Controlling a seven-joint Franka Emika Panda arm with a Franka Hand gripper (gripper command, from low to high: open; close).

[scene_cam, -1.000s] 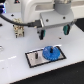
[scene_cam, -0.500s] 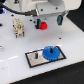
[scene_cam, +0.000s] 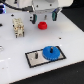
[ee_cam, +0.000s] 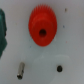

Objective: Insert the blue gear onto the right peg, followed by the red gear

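Note:
The blue gear [scene_cam: 50, 52] lies flat on the right part of the grey black-bordered plate [scene_cam: 33, 61]. It covers the right peg, whose dark top shows in the gear's centre hole. The left peg [scene_cam: 37, 54] stands bare beside it. The red gear [scene_cam: 43, 24] lies on the white table behind the plate. In the wrist view the red gear [ee_cam: 42, 25] shows with its dark centre hole. My gripper [scene_cam: 44, 17] hangs just above the red gear. It is open and empty, with one dark finger [scene_cam: 34, 19] on either side. One finger shows at the left edge of the wrist view.
A beige blocky object [scene_cam: 19, 27] stands on the table on the exterior view's left of the red gear. A small metal cylinder [ee_cam: 20, 70], a dark spot [ee_cam: 59, 68] and my dark green finger [ee_cam: 2, 32] show near the red gear in the wrist view.
The arm has left the blue gear on the plate. It has moved back from above the plate to above the red gear.

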